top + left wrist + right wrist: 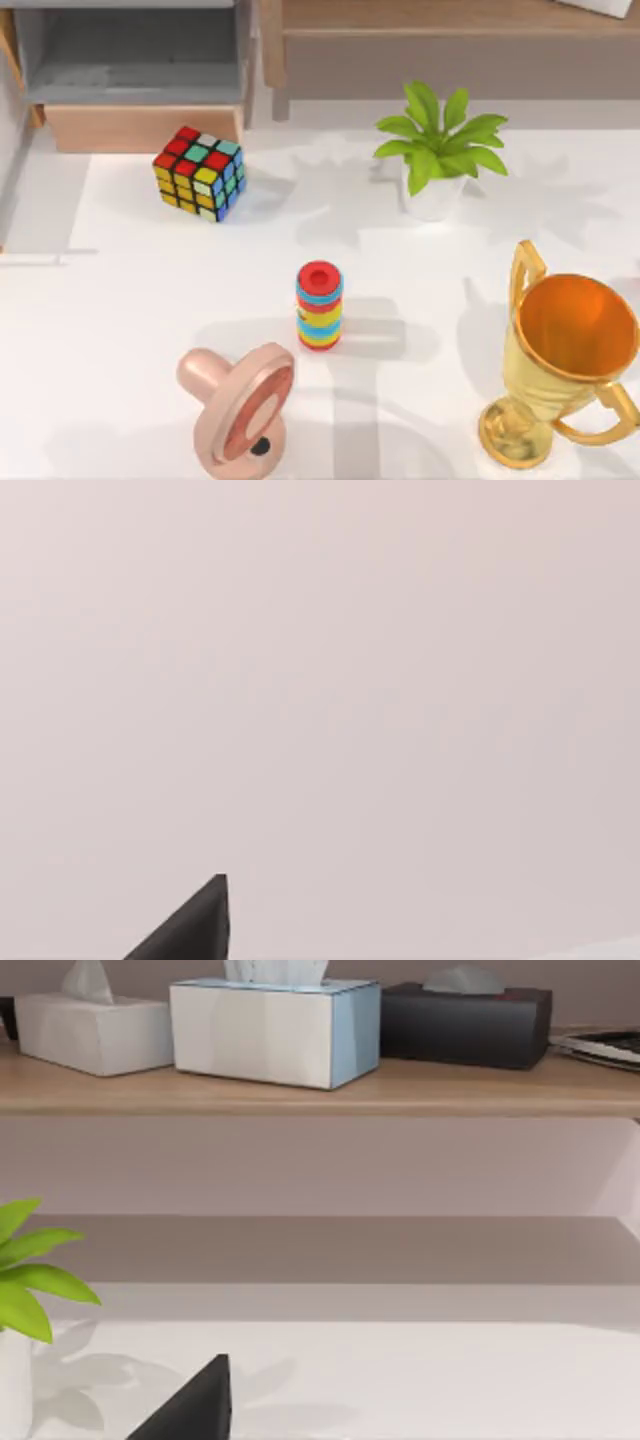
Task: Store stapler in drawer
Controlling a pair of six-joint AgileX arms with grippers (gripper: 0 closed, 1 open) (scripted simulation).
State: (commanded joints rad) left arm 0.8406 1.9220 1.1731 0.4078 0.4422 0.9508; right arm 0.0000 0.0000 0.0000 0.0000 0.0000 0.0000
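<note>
Risks, as judged: the table (pixel 100 300) is crowded, so any sweep could hit something. The drawer (pixel 140 128) at the far left is pulled open, but the cube sits just in front of it and could be knocked on the way in. The gold trophy (pixel 565 365) at the near right is tall and could be tipped by the right arm. The plant (pixel 437 150) could be toppled in the same way. The pink desk fan and the ring stack (pixel 319 305) lie mid-table in the reach path. The cube (pixel 200 172) and the ring stack both carry red and could be mistaken for the stapler. Where the stapler lies cannot be told, so a blind reach is the main hazard.

Pose: the left gripper (pixel 190 930) faces a blank pale surface. The right gripper (pixel 190 1405) is held level, aimed at the shelf (pixel 300 1090) with tissue boxes (pixel 275 1030), plant leaves alongside. Wide or narrow cannot be told for either.
</note>
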